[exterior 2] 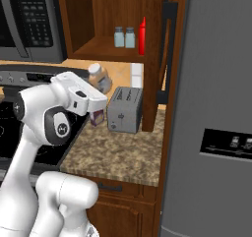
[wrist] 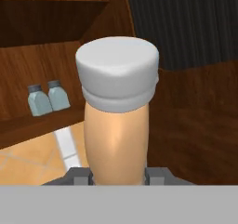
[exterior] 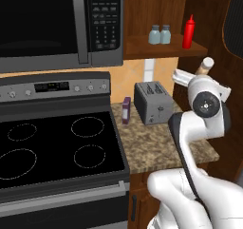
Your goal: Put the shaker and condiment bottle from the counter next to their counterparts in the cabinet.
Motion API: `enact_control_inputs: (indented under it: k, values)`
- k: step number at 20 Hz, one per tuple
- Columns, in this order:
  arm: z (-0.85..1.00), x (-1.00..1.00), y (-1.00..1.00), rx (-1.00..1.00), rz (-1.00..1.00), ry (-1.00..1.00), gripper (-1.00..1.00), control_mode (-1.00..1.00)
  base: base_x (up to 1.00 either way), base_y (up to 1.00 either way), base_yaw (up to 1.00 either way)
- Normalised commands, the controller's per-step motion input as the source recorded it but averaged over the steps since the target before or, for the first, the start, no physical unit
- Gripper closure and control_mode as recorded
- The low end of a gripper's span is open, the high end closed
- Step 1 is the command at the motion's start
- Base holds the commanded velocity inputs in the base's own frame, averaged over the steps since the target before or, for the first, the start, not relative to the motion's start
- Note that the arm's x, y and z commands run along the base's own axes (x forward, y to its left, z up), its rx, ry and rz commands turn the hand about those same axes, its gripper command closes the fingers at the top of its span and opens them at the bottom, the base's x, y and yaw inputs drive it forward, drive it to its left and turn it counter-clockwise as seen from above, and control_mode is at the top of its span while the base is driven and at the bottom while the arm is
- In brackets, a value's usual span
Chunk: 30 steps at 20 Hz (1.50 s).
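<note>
A white robot arm stood before a kitchen counter of speckled brown granite, right of a black stovetop. At the upper right of the left base view, an open wooden wall cabinet held two small blue-grey shakers standing side by side, touching or nearly so, with a red squeeze bottle just to their right on the same shelf. With both shakers together there, the shaker half of the task appeared done.

The condiment bottle, slim and tan with a pale cap, was off the counter and lifted in the air below the shelf, at the right of the left base view and left of centre in the right base view. It leaned slightly, probably because it was being carried up toward the red bottle.

In the hand view, the gripper was clenched on the bottle's lower body, one grey finger pressed on each side, the cap rising in the middle of the frame and the shakers small at the left behind it.

A grey toaster and a purple box sat on the counter beneath.
</note>
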Motion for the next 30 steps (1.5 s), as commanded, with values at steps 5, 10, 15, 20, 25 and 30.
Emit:
enact_control_inputs:
  k: [5, 10, 15, 20, 25, 30]
  values:
    - [0.91, 0.0, 0.17, 0.0, 0.0, -0.01, 1.0, -1.0, 0.0, 0.0, 0.0]
    - [0.43, -0.04, 0.3, -0.03, 0.0, 0.0, 1.0, -1.0, 0.0, 0.0, 0.0]
    - [0.18, 0.03, 0.2, -0.03, 0.0, 0.0, 1.0, -1.0, 0.0, 0.0, 0.0]
    - [0.41, 0.04, 0.0, 0.0, 0.0, 0.0, 1.0, -1.0, 0.0, 0.0, 0.0]
    - [0.02, 0.02, 0.02, -0.02, 0.0, 0.02, 1.0, -1.0, 0.0, 0.0, 0.0]
    - [0.0, 0.19, 0.0, -0.01, 0.0, 0.23, 1.0, -1.0, 0.0, 0.0, 0.0]
